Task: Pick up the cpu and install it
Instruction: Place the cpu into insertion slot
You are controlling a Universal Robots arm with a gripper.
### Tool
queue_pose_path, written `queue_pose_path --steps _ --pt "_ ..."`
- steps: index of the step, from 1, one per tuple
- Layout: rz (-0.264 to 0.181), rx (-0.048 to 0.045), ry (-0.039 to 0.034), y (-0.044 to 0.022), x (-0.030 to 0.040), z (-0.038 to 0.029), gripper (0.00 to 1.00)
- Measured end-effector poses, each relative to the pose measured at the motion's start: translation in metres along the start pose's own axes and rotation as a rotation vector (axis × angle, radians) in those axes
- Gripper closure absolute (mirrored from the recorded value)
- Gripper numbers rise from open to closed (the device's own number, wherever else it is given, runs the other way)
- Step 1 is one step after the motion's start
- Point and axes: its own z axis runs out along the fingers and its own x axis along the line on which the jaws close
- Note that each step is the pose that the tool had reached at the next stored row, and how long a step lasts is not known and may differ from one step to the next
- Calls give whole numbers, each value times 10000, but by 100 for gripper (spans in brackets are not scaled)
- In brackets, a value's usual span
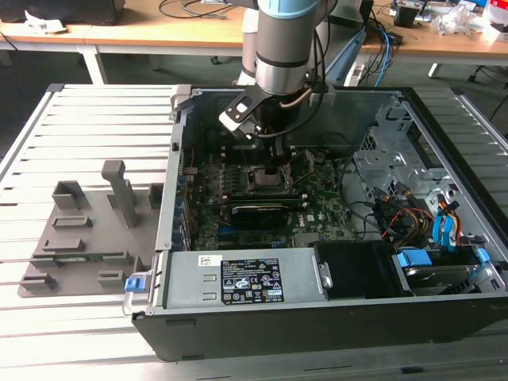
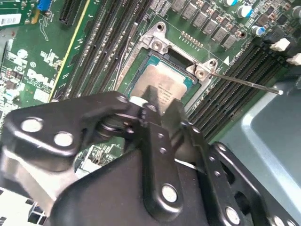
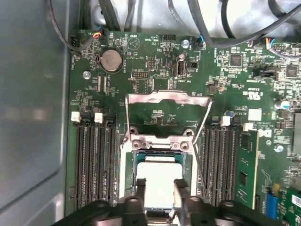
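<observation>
The cpu [image 3: 159, 176] is a silvery square chip and lies flat inside the socket on the green motherboard [image 3: 155, 70]. In the second wrist view the cpu [image 2: 164, 77] rests level in the socket recess. My gripper [image 3: 160, 188] hangs right over the chip, and its two black fingers [image 3: 140, 187] stand a narrow gap apart, closer together than the chip is wide. Nothing sits between them. The socket's metal load plate [image 3: 167, 98] is swung up and open, with its thin lever [image 2: 244, 83] sticking out sideways. In the exterior view my gripper [image 1: 274, 163] reaches down into the open computer case [image 1: 168, 208].
Black memory slots [image 3: 91, 160] flank the socket on both sides, and a green memory stick [image 3: 245, 165] stands in one of them. Cables [image 1: 397, 218] and a drive cage crowd the case at the exterior view's right. A grey parts fixture [image 1: 87, 230] lies outside the case, at the exterior view's left.
</observation>
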Motion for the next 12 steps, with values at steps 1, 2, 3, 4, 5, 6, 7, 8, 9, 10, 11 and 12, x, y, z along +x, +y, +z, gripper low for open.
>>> queue_pose_path --steps 1,2,3,4,5,6,7,8,9,10,11,12 --pt "0 1 -1 0 -1 -30 71" --pt "0 1 -1 0 -1 -57 77" --pt "0 0 0 1 -1 -90 89" --pt "0 0 0 1 -1 -116 89" --pt "0 0 -1 1 -1 -146 89" --pt "1 0 0 1 -1 -153 89" --pt "0 0 0 1 -2 -175 89" --pt "1 0 -1 1 -2 -188 89" --pt "0 0 1 1 -4 -190 89" --pt "1 1 -1 0 -9 -192 89" --pt "0 0 -1 0 -13 -192 89" --pt "-1 0 0 0 -17 -192 89"
